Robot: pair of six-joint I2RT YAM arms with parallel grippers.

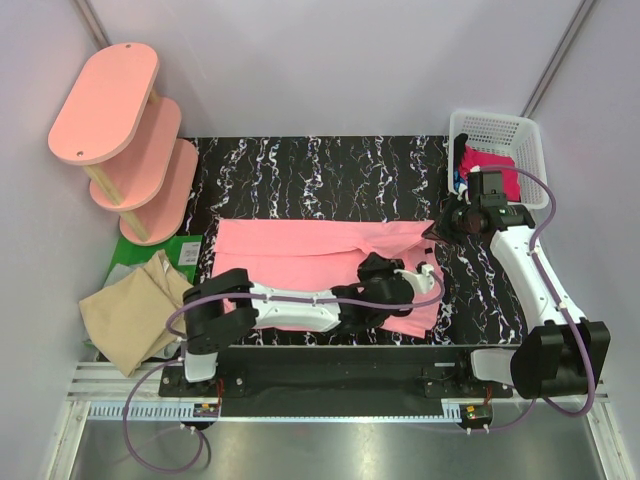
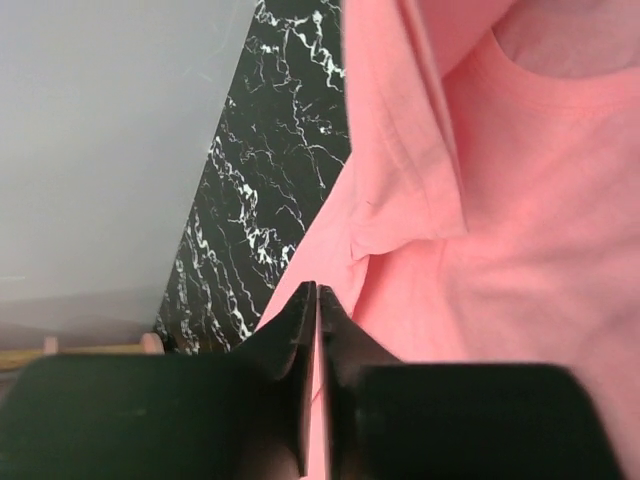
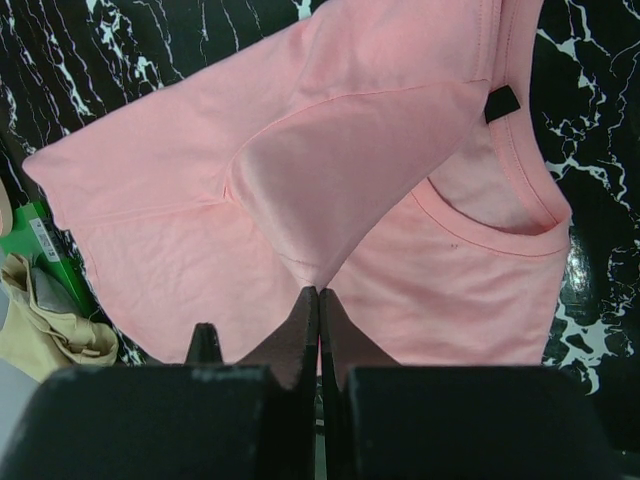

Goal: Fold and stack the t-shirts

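The biggest thing is the black tabletop [image 1: 320, 170]. It has just one shirt on it, the pink t-shirt [image 1: 290, 255]. That shirt lies flat across the middle, close to the near edge. I think it is only part way folded. Its far edge looks straight and neat, but the right end is bunched up and one flap is lifted off the cloth. So I call this fold begun, not finished.

Next is the tan t-shirt [image 1: 130, 310]. It sits in a loose heap off the left side of the tabletop, beside the left arm's base. It is not folded at all, as far as I can see.

Then comes the red t-shirt [image 1: 495, 165]. It is stuffed inside the white basket [image 1: 520, 130] at the far right, and it is not folded either.

So no shirt is done, and there is no stack yet. I have three folds and the stacking left to do.

Now the small parts. My right end effector [image 3: 318, 295] is closed tight on a pinch of the pink t-shirt. The cloth rises up to it like a little tent, near the collar [image 3: 490, 238]. My left end effector [image 2: 317, 300] is closed too. A thin strip of pink cloth shows between its fingers at the shirt's edge, but that is the shirt lying beyond them, so I judge it holds nothing.
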